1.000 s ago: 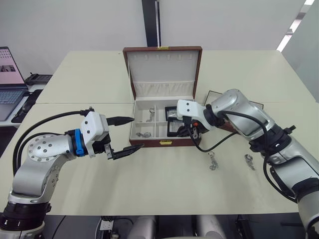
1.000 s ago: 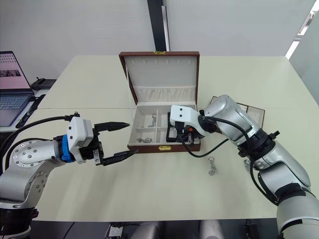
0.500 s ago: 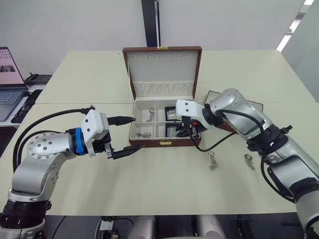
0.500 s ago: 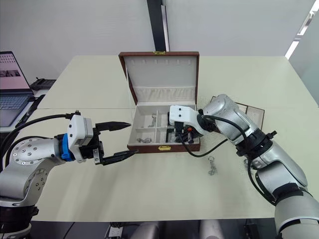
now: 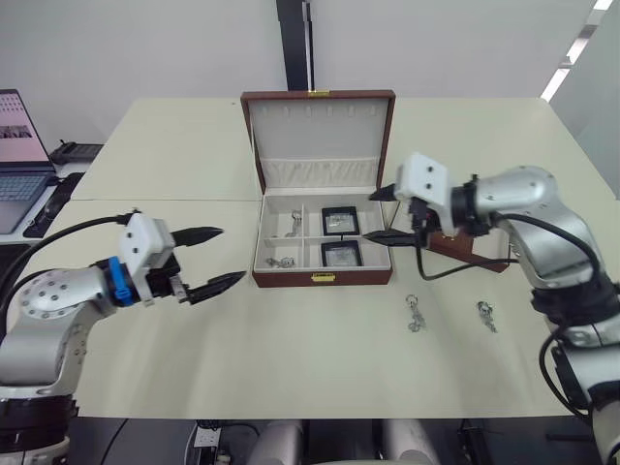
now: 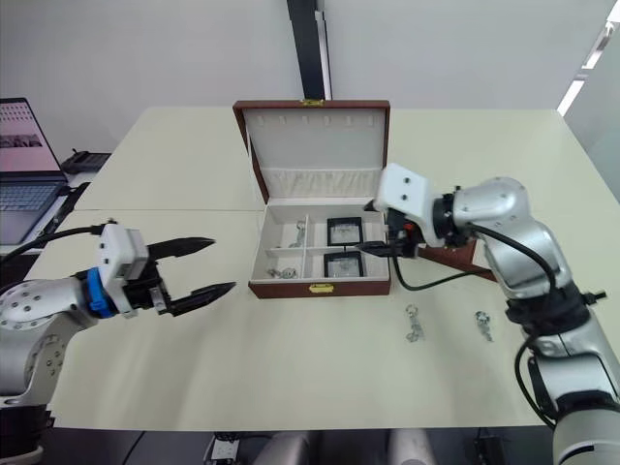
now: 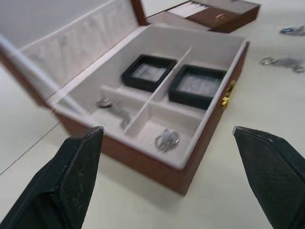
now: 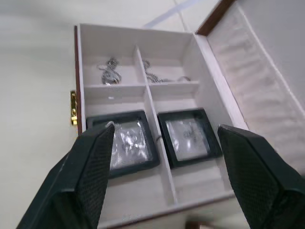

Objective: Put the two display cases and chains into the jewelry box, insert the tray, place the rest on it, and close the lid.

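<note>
Two display cases (image 5: 340, 221) (image 5: 341, 254) lie flat in the jewelry box (image 5: 323, 242), one in each of the two compartments on my right side, the far one and the near one, both with the clear window up. I see the chains (image 5: 294, 224) (image 5: 280, 262) in the two left compartments, one in the far cell and one in the near cell. My lid (image 5: 318, 140) stands open and upright behind the box, cream lining facing me. My right gripper (image 5: 384, 214) hangs just above the box's right edge with its two black fingers spread wide and nothing between them; in the right wrist view both cases show between the fingers. My left gripper (image 5: 211, 258) sits over the table (image 5: 291, 358) to the left of the box, near its front left corner but apart from it, fingers also spread wide and holding nothing. I see the tray (image 5: 465, 242) on the table just right of the box, partly hidden behind my right arm. Two silvery trinkets (image 5: 416, 313) (image 5: 485, 315) lie on the table in front of the tray, well apart from each other. A laptop (image 5: 19, 160) stands open on another table at far left.
</note>
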Robot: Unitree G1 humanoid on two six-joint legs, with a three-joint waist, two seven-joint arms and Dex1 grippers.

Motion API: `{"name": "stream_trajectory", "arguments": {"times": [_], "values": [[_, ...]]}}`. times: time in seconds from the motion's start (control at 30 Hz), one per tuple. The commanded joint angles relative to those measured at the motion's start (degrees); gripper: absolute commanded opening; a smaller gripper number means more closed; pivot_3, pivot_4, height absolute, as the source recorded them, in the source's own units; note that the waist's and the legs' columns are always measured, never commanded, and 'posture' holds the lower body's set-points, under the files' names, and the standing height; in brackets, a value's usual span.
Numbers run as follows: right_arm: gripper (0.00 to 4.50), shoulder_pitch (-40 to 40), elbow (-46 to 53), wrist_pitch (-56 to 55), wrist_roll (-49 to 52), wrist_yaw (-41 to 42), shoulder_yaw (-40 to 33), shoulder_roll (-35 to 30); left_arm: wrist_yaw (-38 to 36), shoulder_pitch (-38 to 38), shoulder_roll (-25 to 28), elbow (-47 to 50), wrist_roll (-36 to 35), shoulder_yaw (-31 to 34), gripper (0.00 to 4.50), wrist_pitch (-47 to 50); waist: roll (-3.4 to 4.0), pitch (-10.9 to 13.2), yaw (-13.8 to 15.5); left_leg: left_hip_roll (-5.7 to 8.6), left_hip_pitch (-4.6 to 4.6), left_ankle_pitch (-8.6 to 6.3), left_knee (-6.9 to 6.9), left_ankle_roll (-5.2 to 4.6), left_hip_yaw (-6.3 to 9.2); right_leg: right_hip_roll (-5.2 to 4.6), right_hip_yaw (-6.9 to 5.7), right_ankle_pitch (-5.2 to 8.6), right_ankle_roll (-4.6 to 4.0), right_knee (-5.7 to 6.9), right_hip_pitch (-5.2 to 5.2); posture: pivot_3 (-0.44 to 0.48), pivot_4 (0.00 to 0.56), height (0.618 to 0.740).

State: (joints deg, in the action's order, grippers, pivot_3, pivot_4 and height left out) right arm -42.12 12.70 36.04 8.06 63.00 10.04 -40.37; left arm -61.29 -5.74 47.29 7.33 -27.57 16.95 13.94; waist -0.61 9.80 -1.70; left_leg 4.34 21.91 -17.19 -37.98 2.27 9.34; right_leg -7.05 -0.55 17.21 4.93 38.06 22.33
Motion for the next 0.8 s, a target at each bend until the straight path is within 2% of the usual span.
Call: {"name": "stream_trajectory", "arguments": {"times": [0.03,0.2,0.3,0.37,0.43,0.5,0.7,0.8], "values": [[3.64,7.8,8.4,-0.9,1.4,-4.2,-10.6,-3.7,1.1,2.2,0.4,-3.0,1.3,4.3,4.50,-3.6,-0.01,0.0,0.1,0.00,-0.02,0.00,-0.03,0.00,-0.03,0.00,0.02,0.00,0.00,0.03,-0.01,0.000,0.150,0.740],[3.64,24.0,13.3,-5.0,3.1,-7.5,-26.4,-5.8,3.1,6.3,-0.4,-5.9,1.7,7.8,4.50,-5.2,-0.02,0.0,0.2,-0.03,-0.07,0.00,-0.02,-0.02,-0.04,0.02,0.00,0.00,0.00,0.05,-0.08,0.000,0.150,0.740],[3.64,33.3,15.2,-3.3,4.5,-8.0,-35.0,-6.5,4.1,8.4,-0.8,-7.1,1.8,9.2,4.50,-5.9,-0.01,0.0,0.2,-0.01,-0.11,0.01,-0.04,-0.03,-0.10,0.01,0.05,-0.01,0.02,0.09,-0.11,0.000,0.150,0.740],[3.64,40.6,16.4,-1.7,5.4,-8.1,-41.3,-5.7,5.1,9.0,-1.2,-7.4,1.4,10.0,4.50,-5.3,-0.01,0.0,0.2,-0.02,-0.16,0.01,-0.03,-0.04,-0.12,0.03,0.04,-0.03,0.01,0.10,-0.16,0.000,0.150,0.740],[3.64,48.4,14.8,-6.1,3.7,-8.9,-46.1,-4.0,6.7,8.7,-1.9,-7.8,1.5,10.0,4.50,-4.7,-0.03,0.0,0.3,-0.02,-0.18,0.01,-0.01,-0.04,-0.10,0.04,0.03,-0.03,0.00,0.09,-0.21,0.000,0.150,0.740],[3.64,54.1,12.2,-11.2,2.5,-10.4,-49.0,-2.0,8.2,8.3,-2.6,-8.2,1.9,9.6,4.50,-4.2,-0.06,-0.1,0.3,-0.01,-0.25,0.01,-0.01,-0.04,-0.11,0.05,0.00,-0.03,0.00,0.07,-0.30,0.000,0.150,0.740],[3.64,60.8,4.7,-21.4,1.3,-15.7,-51.4,2.5,10.5,9.1,-3.5,-7.1,2.0,8.8,4.50,-2.4,-0.04,-0.1,-0.1,0.00,-0.77,-0.01,0.12,-0.06,-0.22,0.07,0.13,-0.03,0.01,0.04,-0.72,0.000,0.150,0.740],[4.23,62.0,3.6,-22.6,2.1,-17.4,-51.2,3.2,11.9,9.4,-4.0,-6.1,2.1,8.6,4.50,-1.2,-0.02,-0.1,-0.1,-0.02,-1.02,-0.03,0.19,-0.07,-0.23,0.11,0.15,-0.01,0.00,-0.04,-0.96,0.000,0.150,0.740]]}}
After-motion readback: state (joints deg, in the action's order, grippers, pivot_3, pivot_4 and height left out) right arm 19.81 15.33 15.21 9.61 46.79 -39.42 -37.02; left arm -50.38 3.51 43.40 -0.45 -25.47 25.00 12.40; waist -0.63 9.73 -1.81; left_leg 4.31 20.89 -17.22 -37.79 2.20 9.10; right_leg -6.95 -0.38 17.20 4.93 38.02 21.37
